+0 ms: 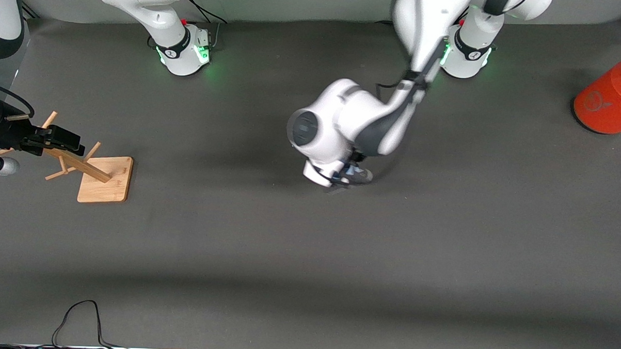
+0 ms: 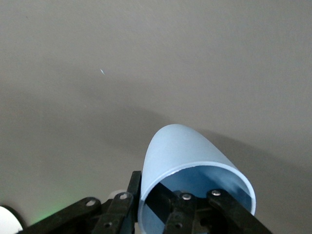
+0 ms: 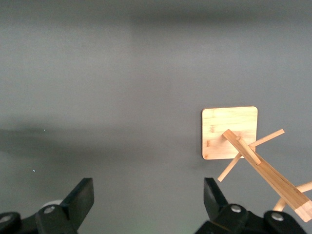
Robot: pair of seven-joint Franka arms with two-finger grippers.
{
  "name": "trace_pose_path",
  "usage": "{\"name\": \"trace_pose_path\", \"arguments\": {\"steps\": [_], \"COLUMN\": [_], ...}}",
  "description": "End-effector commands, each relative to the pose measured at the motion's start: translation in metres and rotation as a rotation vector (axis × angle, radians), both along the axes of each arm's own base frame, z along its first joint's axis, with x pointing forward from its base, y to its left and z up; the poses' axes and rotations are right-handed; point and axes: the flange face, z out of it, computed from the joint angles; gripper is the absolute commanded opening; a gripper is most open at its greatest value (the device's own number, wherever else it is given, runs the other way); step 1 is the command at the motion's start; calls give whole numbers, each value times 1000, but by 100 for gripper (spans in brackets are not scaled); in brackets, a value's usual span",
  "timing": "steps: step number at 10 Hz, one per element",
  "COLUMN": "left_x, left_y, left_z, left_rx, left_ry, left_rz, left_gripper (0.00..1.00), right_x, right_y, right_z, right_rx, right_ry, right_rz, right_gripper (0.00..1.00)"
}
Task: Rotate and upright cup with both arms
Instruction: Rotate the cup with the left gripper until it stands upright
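The pale-blue cup (image 2: 183, 148) hangs roughly upright in my left gripper (image 2: 146, 187), its open mouth toward the wrist camera. One finger (image 2: 135, 187) is outside the wall and the other is inside the rim, shut on it. In the front view the left gripper (image 1: 349, 175) is low over the middle of the table, and only a bit of the cup (image 1: 354, 172) shows under the wrist. My right gripper (image 1: 76, 144) is open and empty over the wooden rack at the right arm's end of the table; it also shows in the right wrist view (image 3: 148, 190).
A wooden peg rack on a square base (image 1: 105, 179) stands at the right arm's end, also in the right wrist view (image 3: 229, 132). A large orange can with a grey top (image 1: 607, 99) lies at the left arm's end. A black cable (image 1: 78, 316) loops at the near edge.
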Motion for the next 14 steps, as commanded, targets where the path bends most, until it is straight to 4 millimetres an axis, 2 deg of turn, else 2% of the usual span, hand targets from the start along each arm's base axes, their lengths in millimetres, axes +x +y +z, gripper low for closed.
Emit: {"name": "trace_pose_path", "arguments": {"steps": [1,3,4,6,8,9,12,14], "left_x": [-1,-29,-46,-62,-75,-86,-94,-94], "left_y": [53,83,86,56,30,13,0,-1], "left_z": [22,19,9,-17,-18,-26,-62,-71], "left_rx": [-170,-263,-290,-328,-383,-394,-376,-372], "left_ry": [47,-20,-58,-80,-125,-129,-131,-133], "left_rz": [33,87,88,84,103,109,124,125], "left_gripper": [0,0,0,0,0,0,0,0], "right_x": [1,1,2,3,3,3,4,5], "right_y": [0,-1,0,-1,-1,-1,0,0], "right_z": [3,3,2,2,2,1,1,-2], "right_rx": [-1,-3,-3,-3,-3,-3,-5,-5], "right_ry": [-17,-20,-20,-22,-23,-26,-25,-20], "right_rz": [20,19,20,18,18,20,21,20], "right_gripper": [100,100,100,100,100,100,100,100]}}
